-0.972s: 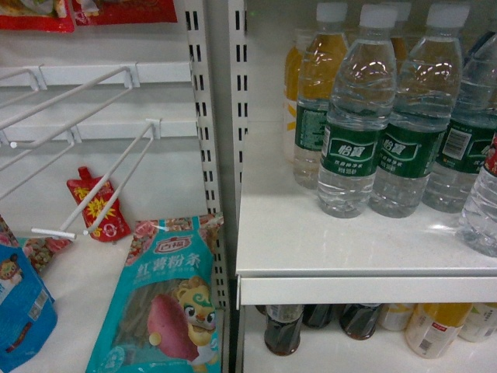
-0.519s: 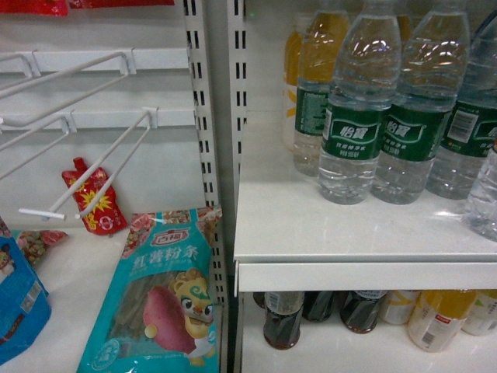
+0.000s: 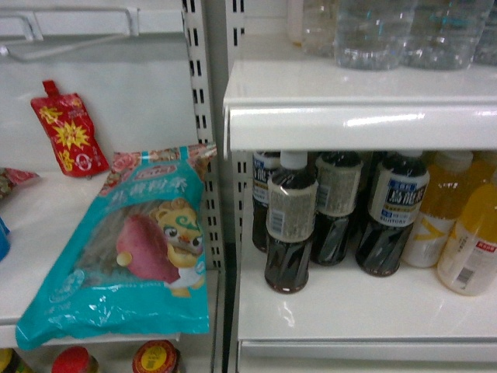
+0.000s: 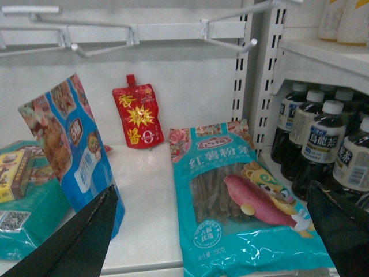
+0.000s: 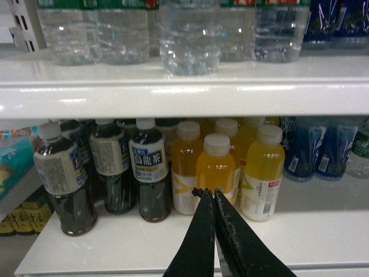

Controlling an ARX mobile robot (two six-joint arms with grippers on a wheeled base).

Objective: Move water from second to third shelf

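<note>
Clear ribbed water (image 5: pixel 189 43) bottles stand on the white shelf (image 5: pixel 184 86); left gripper (image 4: pixel 213 231) is spread, right gripper (image 5: pixel 210 194) pressed together, both empty.

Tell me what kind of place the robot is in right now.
Most likely a shop or supermarket aisle: white slotted shelving stocked with rows of water bottles, dark tea bottles and orange juice bottles, plus packaged snacks such as the teal sweet-potato noodle bag beneath empty display hooks.

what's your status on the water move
Left gripper open, empty. Right gripper shut, empty. Water bottles untouched on upper shelf. Juice bottles crowd the shelf below.
</note>
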